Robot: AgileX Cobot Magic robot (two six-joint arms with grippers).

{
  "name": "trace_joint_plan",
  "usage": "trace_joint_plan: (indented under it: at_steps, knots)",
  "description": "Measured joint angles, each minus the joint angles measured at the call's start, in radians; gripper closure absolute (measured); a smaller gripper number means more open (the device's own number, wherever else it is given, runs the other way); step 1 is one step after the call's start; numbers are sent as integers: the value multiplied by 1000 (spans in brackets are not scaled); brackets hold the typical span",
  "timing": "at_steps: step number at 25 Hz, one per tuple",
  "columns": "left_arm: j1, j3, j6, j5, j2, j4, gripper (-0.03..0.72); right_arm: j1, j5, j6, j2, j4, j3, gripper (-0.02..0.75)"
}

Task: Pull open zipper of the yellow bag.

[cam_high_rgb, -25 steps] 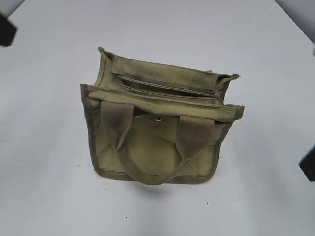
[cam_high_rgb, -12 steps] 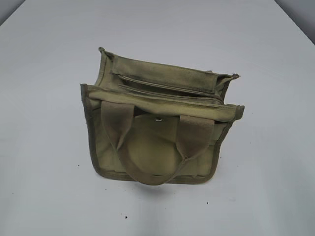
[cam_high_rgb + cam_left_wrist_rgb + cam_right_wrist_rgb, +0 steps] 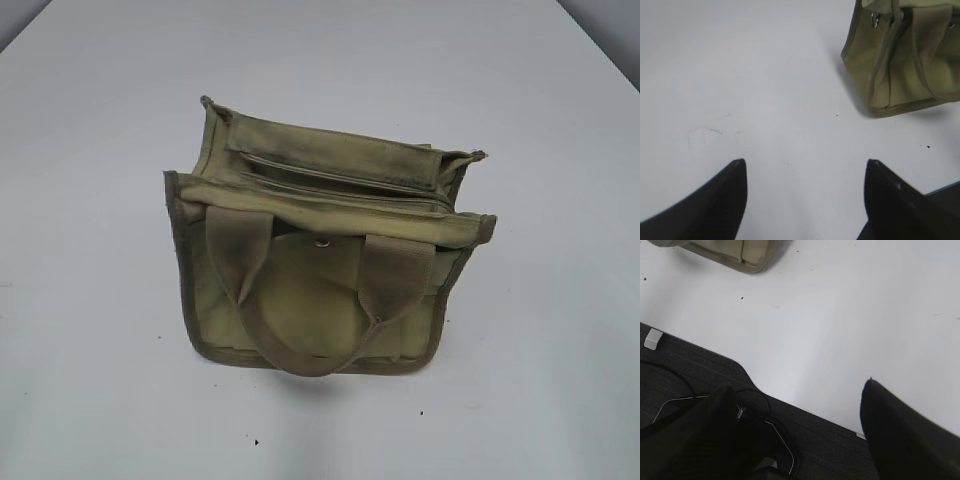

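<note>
I see yellow bag (image 3: 320,250) mid-bench, zipper (image 3: 340,178) running left-right along its top; left pincer (image 3: 805,200) nearer, bag ahead-right of it; both pincers gape empty.

White, matte worktop (image 3: 110,380) with a few tiny dark specks near the front edge, carrying only the yellow bag (image 3: 320,250), standing upright around its middle, handles hanging over the near side toward the camera.
</note>
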Motion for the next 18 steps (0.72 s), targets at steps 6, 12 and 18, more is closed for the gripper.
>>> trace_joint_plan:
  at_steps: [6,12,18]
  knots:
    - [0,1,0,-2,0,-2,127,0,-1,0,0,0,1,144]
    - [0,1,0,-4,0,-36,127,0,-1,0,0,0,1,144]
    - [0,1,0,-5,0,-38,127,0,-1,0,0,1,1,144]
